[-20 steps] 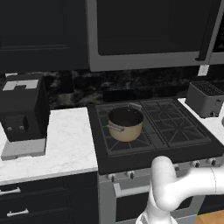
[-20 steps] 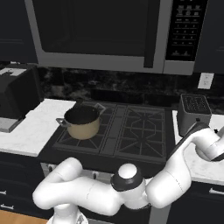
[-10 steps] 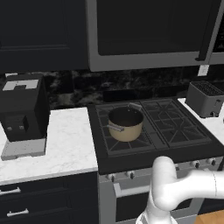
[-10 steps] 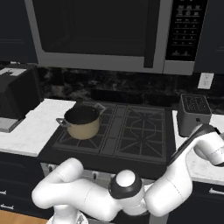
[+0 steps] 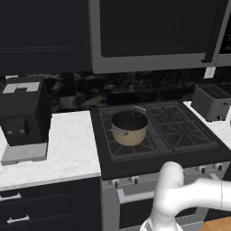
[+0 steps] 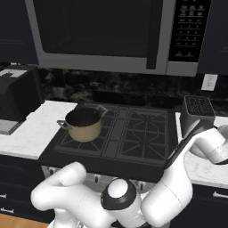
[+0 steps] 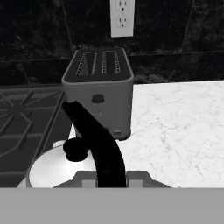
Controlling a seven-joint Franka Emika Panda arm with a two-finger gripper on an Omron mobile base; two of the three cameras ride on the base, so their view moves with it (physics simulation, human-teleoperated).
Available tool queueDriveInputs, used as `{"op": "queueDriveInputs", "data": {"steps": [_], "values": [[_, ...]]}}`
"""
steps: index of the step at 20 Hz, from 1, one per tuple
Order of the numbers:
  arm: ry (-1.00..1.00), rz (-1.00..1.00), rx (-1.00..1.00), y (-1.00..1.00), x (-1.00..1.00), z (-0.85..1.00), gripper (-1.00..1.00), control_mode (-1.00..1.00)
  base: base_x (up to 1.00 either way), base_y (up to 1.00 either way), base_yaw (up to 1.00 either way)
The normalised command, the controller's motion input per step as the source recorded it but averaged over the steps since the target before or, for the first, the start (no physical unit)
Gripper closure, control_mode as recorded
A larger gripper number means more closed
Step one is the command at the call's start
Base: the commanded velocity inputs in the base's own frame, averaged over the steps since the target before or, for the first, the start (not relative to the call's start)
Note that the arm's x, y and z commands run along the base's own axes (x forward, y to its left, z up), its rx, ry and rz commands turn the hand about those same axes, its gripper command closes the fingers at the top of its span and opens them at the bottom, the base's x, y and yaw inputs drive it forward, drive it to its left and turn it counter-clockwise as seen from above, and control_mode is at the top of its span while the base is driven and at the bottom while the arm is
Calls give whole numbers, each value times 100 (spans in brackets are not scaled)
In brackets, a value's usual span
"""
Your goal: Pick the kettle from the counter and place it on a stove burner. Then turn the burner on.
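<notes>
In your left base view, the tan saucepan (image 5: 130, 127) sits on the front-left stove burner (image 5: 131, 140) of the black cooktop, at about 6 o'clock from the microwave (image 5: 158, 34). The grey toaster (image 5: 211, 102) stands at 3 o'clock of the cooktop on the white counter (image 5: 63, 144); a black coffee machine (image 5: 22, 113) stands at 9 o'clock.

In your right base view, the arm bends out to 3 o'clock, its forearm reaching over the counter just in front of the toaster (image 6: 198, 111). The saucepan (image 6: 83, 124) is well apart, on the left side of the cooktop.

In your hand view, the kettle (image 7: 57, 168) lies at 6 o'clock — its white lid, black knob and arched black handle (image 7: 98, 144) close below the camera, just in front of the toaster (image 7: 99, 89), on the counter (image 7: 175, 127) beside the cooktop edge. You cannot tell whether the claw is released or clenched; the fingertips are hidden.
</notes>
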Motion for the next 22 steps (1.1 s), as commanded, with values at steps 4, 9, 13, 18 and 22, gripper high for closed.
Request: {"op": "queueDriveInputs", "data": {"steps": [4,9,13,18,22], "values": [[-12,6,-13,67,-23,42,100,-100,0,0,0],[-21,5,-12,78,-24,35,100,-100,0,0,0],[-28,4,-7,81,-24,34,100,-100,0,0,0],[-28,3,-2,93,-18,29,100,-100,0,0,0],[-13,3,0,86,-1,13,100,-100,0,0,0]]}}
